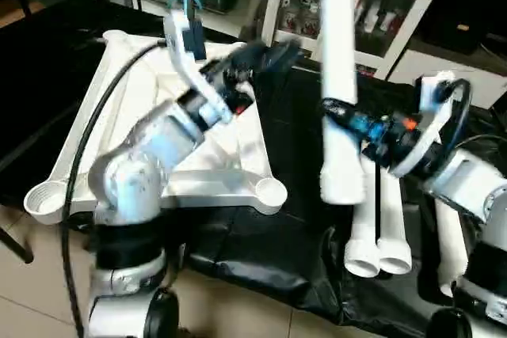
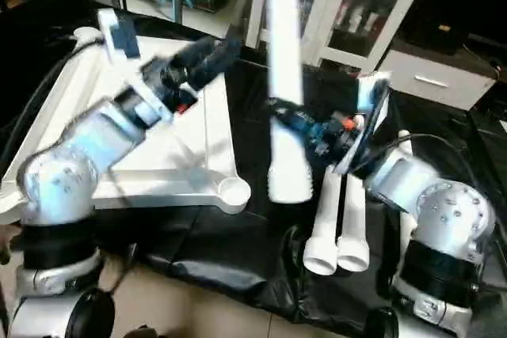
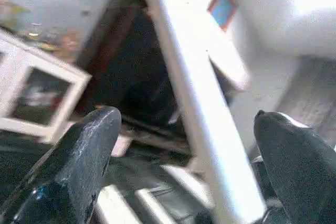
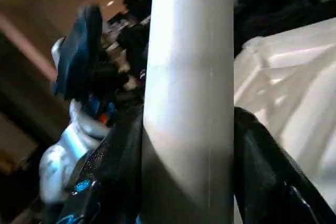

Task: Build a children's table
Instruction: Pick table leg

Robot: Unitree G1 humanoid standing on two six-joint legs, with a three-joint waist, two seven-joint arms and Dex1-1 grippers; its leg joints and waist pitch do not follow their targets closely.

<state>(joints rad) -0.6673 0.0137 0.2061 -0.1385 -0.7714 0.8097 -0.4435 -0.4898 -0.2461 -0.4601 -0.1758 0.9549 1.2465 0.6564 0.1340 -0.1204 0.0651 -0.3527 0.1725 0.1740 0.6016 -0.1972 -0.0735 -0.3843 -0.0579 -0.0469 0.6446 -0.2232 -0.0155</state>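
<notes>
Leg [image 1: 339,77], white tapered tube, upright, pinched below mid-length between black fingers [image 4: 262,166] of right gripper [image 1: 342,110] above black-covered work table [image 1: 301,148]; left gripper [image 1: 265,57] spread wide, empty, over ribbed white top [image 1: 158,172] lying underside-up at table's left edge; two further legs [image 1: 379,235] side by side, overhanging near edge.

Silver-grey metal forearms with rounded, brushed elbow housings mark both arms of the humanoid; each sits on a black collar band above a glossy black joint. The left arm [image 1: 150,156] carries a thick black cable looping along its outer side and a white bracket with a blue tag near the wrist. The right arm [image 1: 467,180] has a white curved wrist bracket, a black cable and small blue and orange fittings (possibly connectors). The left gripper's fingers [image 3: 79,156] are glossy black, rounded, blunt-tipped.
</notes>
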